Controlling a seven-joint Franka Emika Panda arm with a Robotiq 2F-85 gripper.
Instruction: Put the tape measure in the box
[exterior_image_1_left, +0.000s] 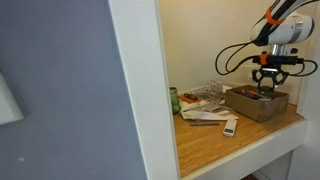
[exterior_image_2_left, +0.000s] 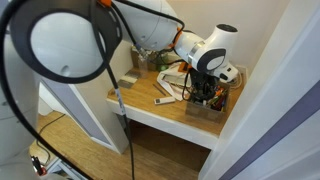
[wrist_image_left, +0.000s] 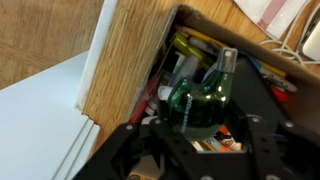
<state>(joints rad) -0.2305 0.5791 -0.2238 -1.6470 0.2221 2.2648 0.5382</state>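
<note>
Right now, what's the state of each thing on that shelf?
Small greenish-black tape measure: held, not released.
Low brown cardboard box: open top, cluttered.
Robotiq gripper: shut on the tape measure, over the box.
Green cylindrical can: upright.
Flat white bar: lying flat.

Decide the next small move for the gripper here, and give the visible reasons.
In an exterior view the gripper hangs low over the box. The wrist view shows the tape measure clamped in it, above the box's open interior. So the next move is probably to open the jaws and release it.
</note>
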